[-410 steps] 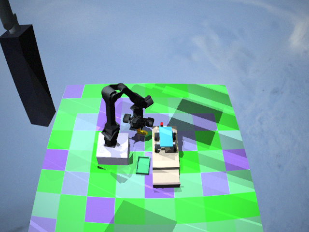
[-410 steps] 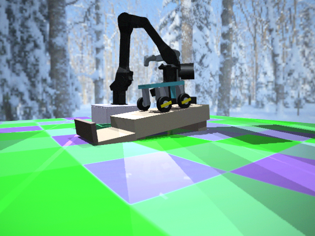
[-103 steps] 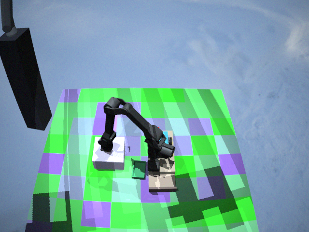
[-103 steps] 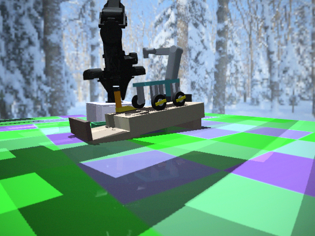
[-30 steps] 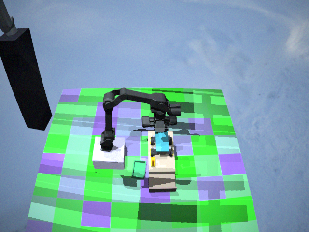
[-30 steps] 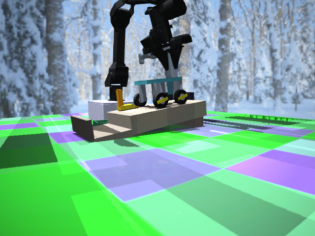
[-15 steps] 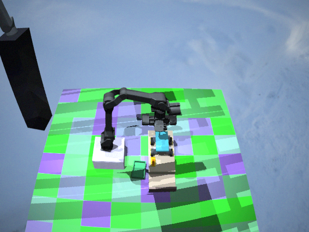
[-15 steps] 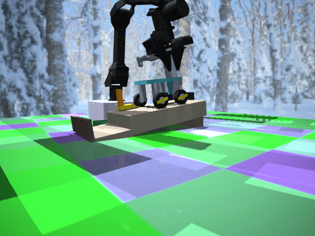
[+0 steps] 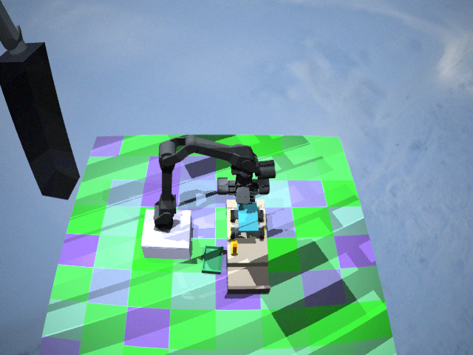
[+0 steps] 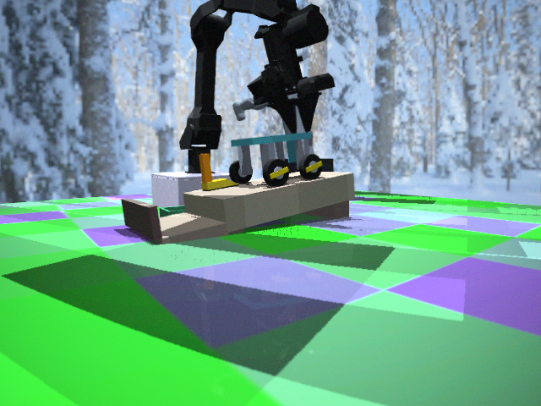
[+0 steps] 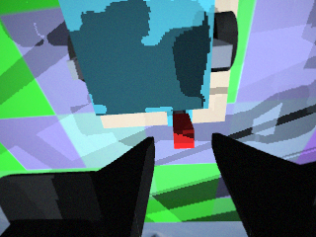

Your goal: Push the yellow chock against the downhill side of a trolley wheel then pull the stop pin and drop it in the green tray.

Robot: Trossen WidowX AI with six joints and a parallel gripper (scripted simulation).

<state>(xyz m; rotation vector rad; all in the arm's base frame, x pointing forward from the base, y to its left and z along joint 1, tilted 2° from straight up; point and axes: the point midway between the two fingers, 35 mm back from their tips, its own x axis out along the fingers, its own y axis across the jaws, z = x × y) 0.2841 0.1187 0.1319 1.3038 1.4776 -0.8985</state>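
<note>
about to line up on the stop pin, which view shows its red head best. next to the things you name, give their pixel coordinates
The wrist view: the stop pin's red head [image 11: 184, 138] shows there unobstructed, past the trolley's [image 11: 133, 74] edge. I can't make the head out in the top or exterior view.

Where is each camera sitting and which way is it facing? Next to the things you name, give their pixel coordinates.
Top: high above the table, looking steeply down at the ramp [image 9: 248, 276], trolley [image 9: 249, 217] and green tray [image 9: 212, 259]; the whole arm [image 9: 217, 149] shows.
Exterior: low, beside the ramp [image 10: 270, 203], looking across it at the trolley [image 10: 270, 139]; most of the arm [image 10: 204, 79] shows, its top cut off.
Wrist: on the arm near the end effector [image 11: 183, 138], looking past its two open fingers at the trolley [image 11: 138, 64] and red pin head [image 11: 184, 138].
Top and exterior share the chock [image 9: 233, 248] [image 10: 218, 183].
</note>
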